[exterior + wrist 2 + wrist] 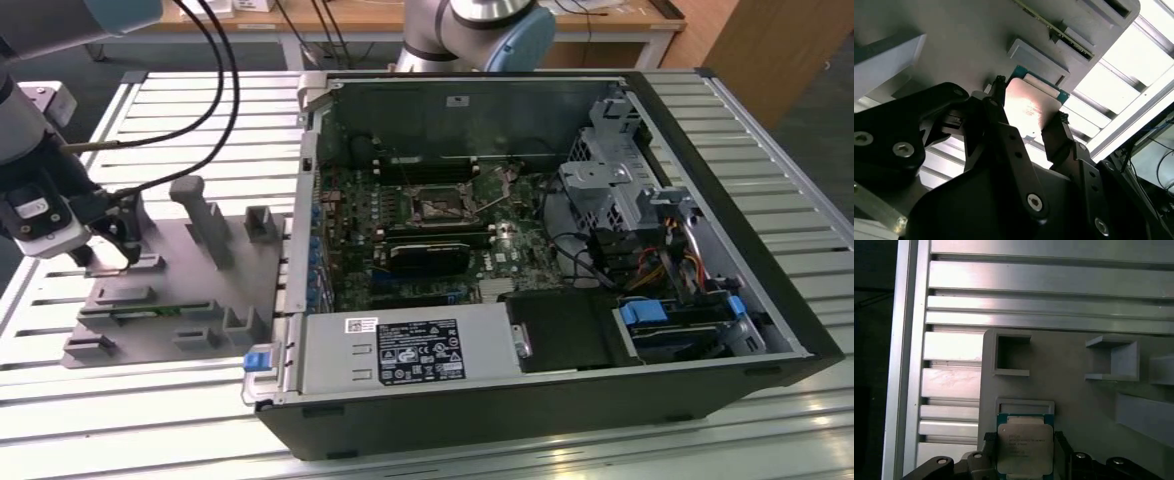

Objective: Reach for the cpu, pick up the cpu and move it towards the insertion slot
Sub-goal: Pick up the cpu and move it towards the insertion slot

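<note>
Cpu (1025,449) pinched between claw (1025,441) tips, over grey plate (1079,405).

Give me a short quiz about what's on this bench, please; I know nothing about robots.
1. True or false: the chip already sits in the socket inside the computer case.
2. What do the jaws hold between them? A) a spoon B) the chip C) a screwdriver
3. Fill in: the gripper hangs over the grey ____ that lies outside the computer case.
Key: 1 false; 2 B; 3 plate.
</note>
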